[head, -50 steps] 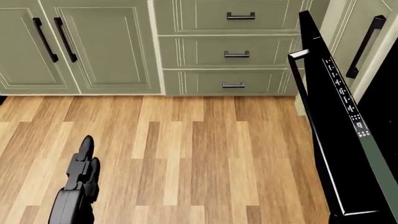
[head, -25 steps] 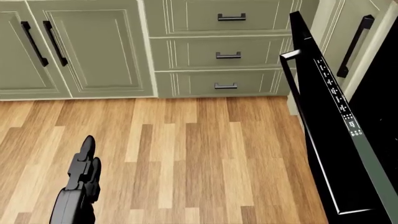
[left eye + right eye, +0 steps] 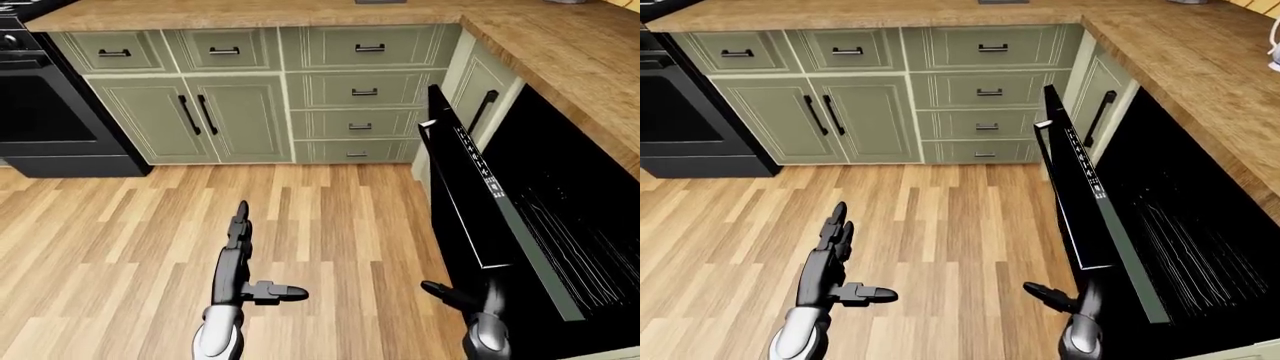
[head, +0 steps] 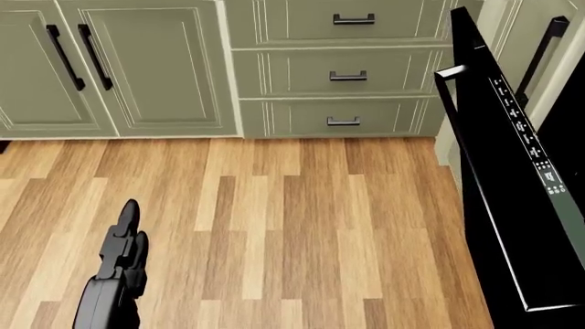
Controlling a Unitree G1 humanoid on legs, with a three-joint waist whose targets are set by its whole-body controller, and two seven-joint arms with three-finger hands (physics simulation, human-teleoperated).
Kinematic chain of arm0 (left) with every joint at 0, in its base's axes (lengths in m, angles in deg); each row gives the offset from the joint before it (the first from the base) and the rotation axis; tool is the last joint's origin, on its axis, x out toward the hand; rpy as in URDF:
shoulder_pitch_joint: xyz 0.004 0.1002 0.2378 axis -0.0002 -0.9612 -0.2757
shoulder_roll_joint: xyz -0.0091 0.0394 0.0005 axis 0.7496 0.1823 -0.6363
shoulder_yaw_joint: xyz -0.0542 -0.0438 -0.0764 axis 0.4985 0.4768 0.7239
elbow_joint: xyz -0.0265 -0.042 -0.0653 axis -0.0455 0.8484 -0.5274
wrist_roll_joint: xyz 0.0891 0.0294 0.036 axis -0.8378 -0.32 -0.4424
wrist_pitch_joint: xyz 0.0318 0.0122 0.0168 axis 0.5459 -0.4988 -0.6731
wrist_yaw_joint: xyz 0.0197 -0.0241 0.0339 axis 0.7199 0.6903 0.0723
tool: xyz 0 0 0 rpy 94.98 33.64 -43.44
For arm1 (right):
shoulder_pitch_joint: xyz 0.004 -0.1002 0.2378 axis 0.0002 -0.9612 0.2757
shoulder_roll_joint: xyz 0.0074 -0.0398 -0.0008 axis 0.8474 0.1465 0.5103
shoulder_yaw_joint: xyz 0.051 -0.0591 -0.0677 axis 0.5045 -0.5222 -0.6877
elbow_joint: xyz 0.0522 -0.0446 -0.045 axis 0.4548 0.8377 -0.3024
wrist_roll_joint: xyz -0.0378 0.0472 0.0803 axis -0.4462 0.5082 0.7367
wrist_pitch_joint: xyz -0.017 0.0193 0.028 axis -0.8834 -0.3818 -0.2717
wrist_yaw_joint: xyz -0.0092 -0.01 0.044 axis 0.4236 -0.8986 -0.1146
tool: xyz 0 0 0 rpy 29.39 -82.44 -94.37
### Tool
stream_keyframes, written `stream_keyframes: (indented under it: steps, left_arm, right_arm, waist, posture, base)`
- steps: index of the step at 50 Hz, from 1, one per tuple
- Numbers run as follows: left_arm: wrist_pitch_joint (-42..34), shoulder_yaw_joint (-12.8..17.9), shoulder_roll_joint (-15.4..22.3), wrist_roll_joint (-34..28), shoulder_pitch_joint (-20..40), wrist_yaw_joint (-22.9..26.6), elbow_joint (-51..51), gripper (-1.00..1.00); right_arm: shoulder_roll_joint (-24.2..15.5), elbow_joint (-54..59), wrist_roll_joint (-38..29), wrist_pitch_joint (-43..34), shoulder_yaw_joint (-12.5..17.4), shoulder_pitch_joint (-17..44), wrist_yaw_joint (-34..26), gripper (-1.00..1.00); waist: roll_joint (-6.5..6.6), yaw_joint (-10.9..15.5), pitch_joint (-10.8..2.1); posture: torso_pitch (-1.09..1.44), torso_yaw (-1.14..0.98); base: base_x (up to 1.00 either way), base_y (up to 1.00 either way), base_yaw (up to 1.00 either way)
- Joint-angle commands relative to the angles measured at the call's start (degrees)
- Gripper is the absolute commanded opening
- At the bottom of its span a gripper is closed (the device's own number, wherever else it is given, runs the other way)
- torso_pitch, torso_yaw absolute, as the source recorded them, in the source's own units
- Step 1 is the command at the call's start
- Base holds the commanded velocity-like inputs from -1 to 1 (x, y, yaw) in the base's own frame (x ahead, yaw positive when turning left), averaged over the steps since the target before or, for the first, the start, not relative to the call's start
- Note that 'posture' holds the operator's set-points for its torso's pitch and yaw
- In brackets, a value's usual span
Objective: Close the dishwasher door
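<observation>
The black dishwasher door [image 3: 470,202] stands partly open at the right, tilted out over the floor, with its control strip [image 4: 530,147] on the top edge. The dark tub with wire racks [image 3: 585,247] shows behind it. My right hand [image 3: 468,296] is open, low beside the door's outer face near its lower part; I cannot tell whether it touches. My left hand [image 3: 262,259] is open and empty over the floor, well left of the door. It also shows in the head view [image 4: 123,250].
Green cabinets and drawers [image 3: 365,90] run along the top of the view under a wooden counter [image 3: 560,45]. A black stove [image 3: 50,112] stands at the left. Wooden floor [image 3: 330,217] lies between my hands and the cabinets.
The view swayed right, then back. Against the drawers, the door's top edge now stands further right, so the door is more upright. My left hand has kept its place.
</observation>
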Motion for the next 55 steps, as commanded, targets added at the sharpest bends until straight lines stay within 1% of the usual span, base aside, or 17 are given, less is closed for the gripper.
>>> stream_keyframes:
  steps: [1, 2, 3, 8, 13, 15, 21, 23, 24, 32, 35, 41, 44, 50, 55]
  left_arm:
    - [1.79, 0.02, 0.07, 0.09, 0.82, -0.07, -2.32, 1.00]
    - [1.76, 0.02, 0.06, 0.09, 0.79, -0.07, -2.41, 1.00]
    - [1.72, 0.03, 0.06, 0.10, 0.78, -0.06, -2.47, 1.00]
    - [1.71, 0.00, 0.06, 0.05, 0.80, -0.08, -2.43, 1.00]
    - [1.84, -0.10, 0.03, -0.04, 0.80, -0.11, -2.27, 1.00]
    - [1.82, -0.07, 0.04, -0.02, 0.86, -0.13, -2.21, 1.00]
    - [1.99, -0.12, 0.04, -0.04, 0.96, -0.16, -1.92, 1.00]
    - [2.05, -0.14, 0.04, -0.06, 1.01, -0.17, -1.81, 1.00]
    - [2.09, -0.17, 0.03, -0.08, 1.03, -0.18, -1.74, 1.00]
    - [2.07, -0.24, 0.02, -0.12, 0.95, -0.17, -1.86, 1.00]
    - [2.12, -0.13, 0.06, -0.09, 1.15, -0.21, -1.58, 1.00]
    - [2.07, 0.00, 0.08, -0.04, 1.17, -0.19, -1.64, 1.00]
    - [2.06, -0.01, 0.07, -0.05, 1.14, -0.20, -1.68, 1.00]
    - [1.92, 0.04, 0.09, 0.00, 1.01, -0.15, -1.95, 1.00]
    - [1.84, 0.15, 0.10, 0.04, 1.03, -0.12, -2.03, 1.00]
  right_arm:
    - [-2.32, -4.37, 2.18, 6.31, 2.00, 1.99, 2.40, 1.00]
    - [-2.57, -4.00, 1.63, 5.46, 1.98, 2.31, 4.36, 1.00]
    - [-2.48, -4.38, 2.28, 5.72, 2.12, 2.17, 3.17, 1.00]
    - [-2.85, -5.41, 2.57, 4.49, 2.36, 1.99, 4.40, 1.00]
    - [-3.47, -9.44, 3.36, 1.92, 2.91, 0.89, 4.78, 1.00]
    - [-3.79, -10.01, 3.18, 1.09, 3.33, 0.94, 6.17, 1.00]
    - [-4.27, -13.08, 4.00, -1.04, 4.33, 0.30, 7.61, 1.00]
    - [-4.71, -13.28, 2.91, -1.22, 4.45, 0.27, 9.72, 1.00]
    - [-4.67, -13.78, 3.54, -1.25, 4.69, 0.07, 8.87, 1.00]
    - [-5.82, -18.19, 3.88, -4.54, 6.03, -1.17, 8.85, 1.00]
    - [-6.37, -22.28, 4.15, -7.52, 6.89, -2.36, 8.73, 1.00]
    - [-7.60, -20.48, 4.66, -7.90, 8.28, -1.50, 7.94, 1.00]
    - [-8.08, -20.32, 5.01, -8.12, 8.58, -1.61, 8.20, 1.00]
    - [-8.58, -26.81, 4.39, -13.00, 9.71, -3.53, 9.91, 1.00]
    - [-9.88, -22.77, 4.66, -12.03, 10.55, -1.65, 9.21, 1.00]
  waist:
    - [-0.87, -0.35, -1.53]
    - [-0.86, -0.36, -1.54]
    - [-0.85, -0.36, -1.52]
    - [-0.89, -0.45, -1.53]
    - [-0.96, -0.45, -1.47]
    - [-0.96, -0.41, -1.40]
    - [-0.98, -0.42, -1.28]
    - [-0.98, -0.39, -1.24]
    - [-0.97, -0.37, -1.23]
    - [-0.93, -0.27, -1.17]
    - [-0.97, -0.26, -1.19]
    - [-0.85, -0.37, -1.02]
    - [-0.92, -0.37, -1.09]
    - [-0.92, -0.14, -1.10]
    - [-0.80, -0.30, -0.96]
  posture:
    - [0.00, 0.00]
    - [0.00, 0.00]
    - [0.00, 0.00]
    - [0.00, 0.00]
    - [0.00, 0.00]
    - [0.00, 0.00]
    - [0.00, 0.00]
    - [0.00, 0.00]
    - [0.00, 0.00]
    - [0.00, 0.00]
    - [0.00, 0.00]
    - [0.00, 0.00]
    - [0.00, 0.00]
    - [0.00, 0.00]
    - [0.00, 0.00]
  base:
    - [0.00, 0.00, 0.00]
    - [0.00, 0.00, 0.00]
    - [0.00, 0.00, 0.00]
    - [0.00, 0.00, 0.00]
    - [0.00, 0.00, 0.00]
    - [0.00, 0.00, 0.00]
    - [0.00, 0.00, 0.00]
    - [0.00, 0.00, 0.00]
    - [0.00, 0.00, 0.00]
    - [0.00, 0.00, 0.00]
    - [0.00, 0.00, 0.00]
    - [0.00, 0.00, 0.00]
    - [0.00, 0.00, 0.00]
    - [0.00, 0.00, 0.00]
    - [0.00, 0.00, 0.00]
